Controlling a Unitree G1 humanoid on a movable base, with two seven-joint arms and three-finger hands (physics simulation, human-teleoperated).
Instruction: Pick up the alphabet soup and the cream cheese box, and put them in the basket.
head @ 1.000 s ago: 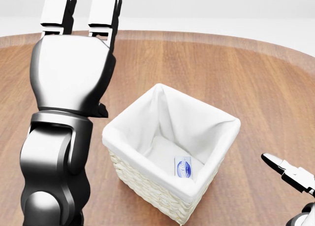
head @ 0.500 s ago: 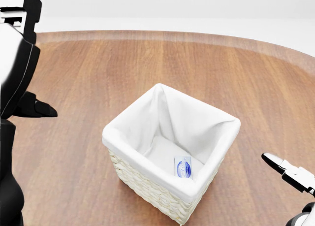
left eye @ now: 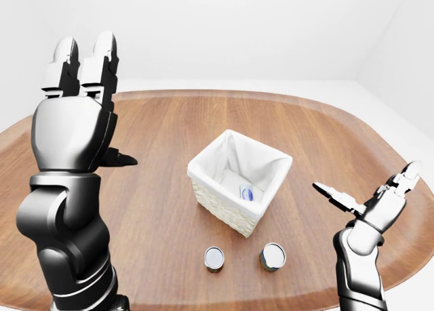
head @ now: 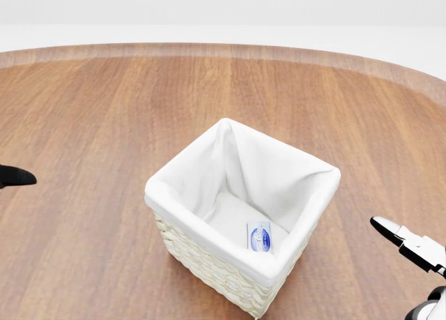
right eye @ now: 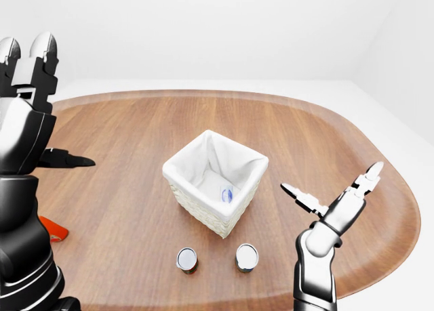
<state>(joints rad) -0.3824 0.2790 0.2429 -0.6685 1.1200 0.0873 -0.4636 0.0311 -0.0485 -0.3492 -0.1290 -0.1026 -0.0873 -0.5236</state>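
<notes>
The cream cheese box (head: pixel 259 237) is seen lying on the white liner inside the basket (head: pixel 182 186), so that half of the task is judged done. The alphabet soup cannot be told for certain: two cans stand upright on the counter (left eye: pixel 325 131) just below the basket in the left-eye view, the left can (left eye: pixel 214 258) and the right can (left eye: pixel 272 256), and only their lids are shown, no label.

The right hand (left eye: pixel 369 192) is held raised and spread, nothing grasped, its fingers splayed apart. From it, the right can lies down and to the left, near; the left can lies just beyond. The left hand (left eye: pixel 78 87) is held high, fingers extended upward and empty, and both cans lie well apart from it, down and to the right.

The right hand is judged the nearer for either can. Their long axes are vertical, so a side grasp is called for.

The neighbouring can and the basket wall may crowd the fingers. A red object (right eye: pixel 53 230) is glimpsed behind the left arm in the right-eye view.
</notes>
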